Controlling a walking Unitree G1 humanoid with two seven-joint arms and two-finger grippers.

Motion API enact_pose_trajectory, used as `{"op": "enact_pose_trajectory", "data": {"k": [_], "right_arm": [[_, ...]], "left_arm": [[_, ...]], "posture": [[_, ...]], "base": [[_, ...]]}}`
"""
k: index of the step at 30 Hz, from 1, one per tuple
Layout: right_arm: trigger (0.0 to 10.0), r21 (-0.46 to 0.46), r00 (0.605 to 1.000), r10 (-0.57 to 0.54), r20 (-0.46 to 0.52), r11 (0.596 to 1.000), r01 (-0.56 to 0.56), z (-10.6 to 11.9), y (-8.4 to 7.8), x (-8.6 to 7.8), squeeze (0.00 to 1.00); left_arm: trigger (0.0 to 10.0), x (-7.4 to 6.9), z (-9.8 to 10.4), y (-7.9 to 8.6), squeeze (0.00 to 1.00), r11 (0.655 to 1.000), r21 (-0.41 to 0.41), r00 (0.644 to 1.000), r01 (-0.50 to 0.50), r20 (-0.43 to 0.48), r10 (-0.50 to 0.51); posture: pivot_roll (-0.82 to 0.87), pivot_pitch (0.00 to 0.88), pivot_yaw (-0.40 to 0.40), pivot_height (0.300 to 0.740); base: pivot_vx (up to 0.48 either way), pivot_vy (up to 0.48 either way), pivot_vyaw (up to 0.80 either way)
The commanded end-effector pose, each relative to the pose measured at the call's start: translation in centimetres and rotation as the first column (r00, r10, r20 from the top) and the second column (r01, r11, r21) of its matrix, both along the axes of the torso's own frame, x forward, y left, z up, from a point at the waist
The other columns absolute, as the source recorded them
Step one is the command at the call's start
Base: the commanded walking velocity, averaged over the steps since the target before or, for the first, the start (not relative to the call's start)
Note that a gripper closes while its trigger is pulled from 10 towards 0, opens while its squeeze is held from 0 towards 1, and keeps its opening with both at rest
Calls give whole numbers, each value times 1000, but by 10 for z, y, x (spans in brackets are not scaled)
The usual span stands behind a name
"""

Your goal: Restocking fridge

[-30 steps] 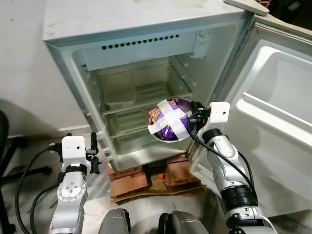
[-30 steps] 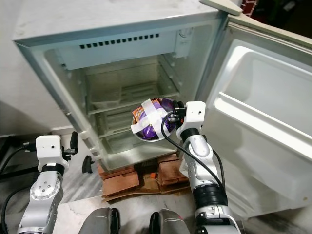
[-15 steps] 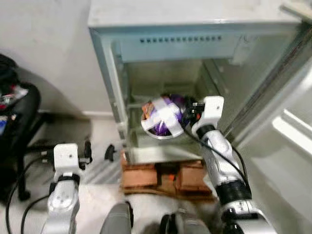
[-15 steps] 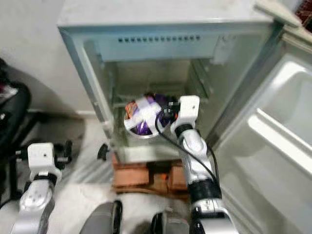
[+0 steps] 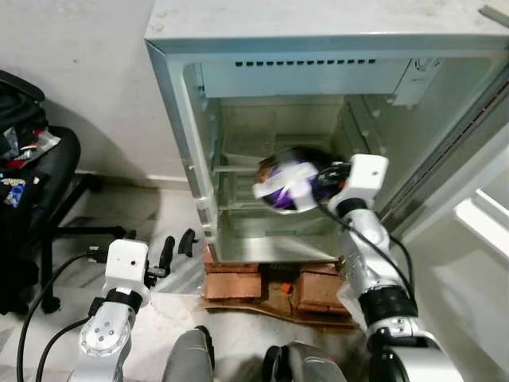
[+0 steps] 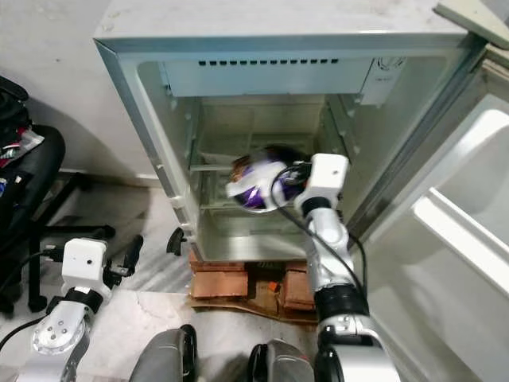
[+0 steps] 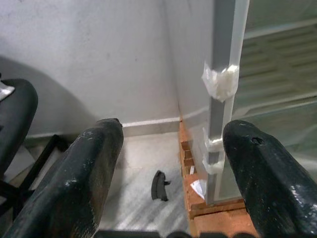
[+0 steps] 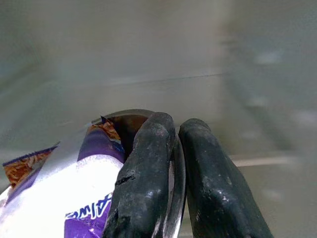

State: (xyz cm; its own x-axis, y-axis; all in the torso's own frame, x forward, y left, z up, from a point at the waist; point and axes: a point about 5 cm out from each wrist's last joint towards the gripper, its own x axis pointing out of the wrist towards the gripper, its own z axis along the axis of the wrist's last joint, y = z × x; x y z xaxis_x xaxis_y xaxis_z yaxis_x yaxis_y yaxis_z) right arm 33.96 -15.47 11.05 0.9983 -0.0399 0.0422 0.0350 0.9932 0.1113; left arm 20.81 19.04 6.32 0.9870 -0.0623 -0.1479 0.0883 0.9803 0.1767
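The small white fridge (image 5: 171,95) stands open in front of me, its door (image 6: 445,231) swung out to the right. My right gripper (image 5: 324,180) is shut on the rim of a metal bowl (image 5: 288,181), holding it at the fridge opening in front of the shelves. The bowl (image 8: 91,198) carries purple snack packets under crossed white tape; it is blurred in the eye views. Both black fingers (image 8: 146,183) pinch the bowl's rim. My left gripper (image 5: 176,248) hangs low beside the fridge's left edge, open and empty, its fingers (image 7: 79,173) spread wide.
The fridge sits on red bricks (image 5: 238,282) over cardboard. A black office chair (image 5: 40,175) stands at the left by the wall. A small black piece (image 7: 158,184) lies on the floor near the bricks. The shelves (image 6: 238,163) inside look bare.
The camera has swung and steadied, so the fridge looks more head-on. My right gripper has carried the bowl further right and closer into the fridge opening. The left arm stays low.
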Motion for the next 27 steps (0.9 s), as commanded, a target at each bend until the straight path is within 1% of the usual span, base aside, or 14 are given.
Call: {"op": "enact_pose_trajectory", "data": {"k": [1,2,5,8,9,14,15,16,22,25,27], "right_arm": [[10000,3,998,-47,36,999,47,8,-4,4,0],[10000,3,998,-47,36,999,47,8,-4,4,0],[10000,4,997,-65,47,998,65,12,-11,8,0],[10000,1,996,-75,41,997,75,12,-12,10,0],[10000,-2,995,-98,34,995,98,12,-13,13,0],[10000,-17,993,-116,35,993,117,16,-9,22,0],[10000,-15,992,-119,35,993,120,18,-6,25,0],[10000,-17,991,-129,39,991,129,21,-6,28,0],[10000,-17,983,-180,36,983,180,28,-8,36,0],[10000,-31,978,-203,43,978,205,32,-7,40,0],[10000,-34,977,-208,44,977,209,32,-7,40,0]], "left_arm": [[10000,-5,1,2,0,1000,0,1000,-19,-7,19],[10000,-5,1,2,0,1000,0,1000,-19,-7,19],[10000,-9,0,-2,0,1000,-5,1000,-19,-14,19],[10000,-10,-1,-3,0,1000,-7,1000,-20,-17,19],[10000,-10,0,-2,0,1000,-6,1000,-23,-17,23],[10000,-8,3,0,0,999,-5,999,-42,-9,42],[10000,-9,4,-1,0,999,-27,999,-30,-17,29],[10000,-10,4,-1,0,999,-29,1000,-22,-21,22],[10000,-12,8,-2,0,1000,-23,1000,-20,-15,20],[10000,-18,10,-2,0,999,-25,999,-29,-19,28],[10000,-20,10,-2,0,999,-26,999,-30,-23,30]], "posture": [[162,181,-41,740],[162,181,-41,740],[162,189,-42,740],[165,193,-43,740],[170,197,-45,740],[179,210,-42,740],[178,216,-39,740],[179,221,-37,740],[195,248,-40,740],[199,270,-47,740],[199,270,-47,740]], "base": [[0,0,0],[0,0,0],[0,0,0],[0,0,0],[0,0,0],[0,0,0],[0,0,0],[0,0,0],[0,0,0],[0,0,0],[0,0,0]]}}
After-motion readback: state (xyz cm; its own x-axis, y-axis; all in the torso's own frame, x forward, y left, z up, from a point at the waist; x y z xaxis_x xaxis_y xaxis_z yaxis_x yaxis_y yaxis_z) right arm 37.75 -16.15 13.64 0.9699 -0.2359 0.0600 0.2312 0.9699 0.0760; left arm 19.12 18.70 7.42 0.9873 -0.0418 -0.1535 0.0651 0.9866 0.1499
